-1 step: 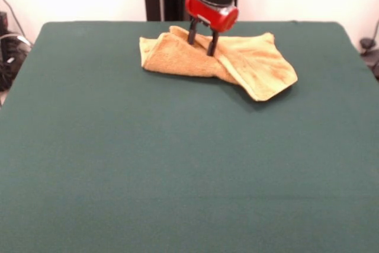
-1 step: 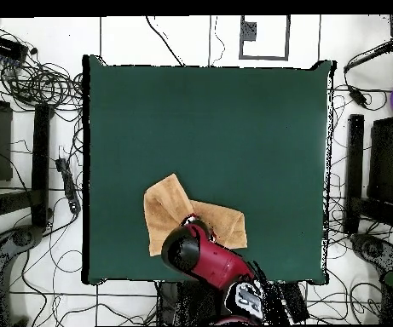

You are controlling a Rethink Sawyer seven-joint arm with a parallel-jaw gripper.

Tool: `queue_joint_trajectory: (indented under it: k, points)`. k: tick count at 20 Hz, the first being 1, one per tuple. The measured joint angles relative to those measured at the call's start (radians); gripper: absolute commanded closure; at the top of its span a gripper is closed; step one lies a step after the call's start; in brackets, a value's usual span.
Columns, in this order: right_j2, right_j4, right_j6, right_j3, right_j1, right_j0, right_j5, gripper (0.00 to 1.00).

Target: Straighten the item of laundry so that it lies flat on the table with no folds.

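Your red-and-black gripper [image 1: 201,41] stands spread, fingertips pressed into the crumpled golden-tan terry towel [image 1: 249,63] directly beneath it on the dark green table [image 1: 177,164]. Close on one layer only, then draw outward.

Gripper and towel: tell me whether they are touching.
Touching. In the front view the open gripper has both fingertips pressed down into the folded towel, with no gap. In the overhead view the arm hides the contact.

Obstacle: crumpled towel [image 1: 219,58], folded over itself, near the bench's [image 1: 177,170] robot-side edge.
Occupied: hand [image 1: 201,39] stands on the towel.
Free room: bench surface around the towel.
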Motion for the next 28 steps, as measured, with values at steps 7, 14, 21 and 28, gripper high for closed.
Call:
queue_joint_trajectory:
  k: [7,14,21,28]
  points:
    - [0.02,-0.001,0.0,0.0,0.038,-0.014,-0.025,0.0]
    - [0.028,-0.012,0.0,0.0,0.037,-0.029,-0.027,0.0]
    - [0.008,-0.09,0.0,-0.009,-0.04,-0.012,0.036,0.0]
    - [-0.009,-0.314,-0.001,-0.096,-0.216,-0.008,0.304,0.0]
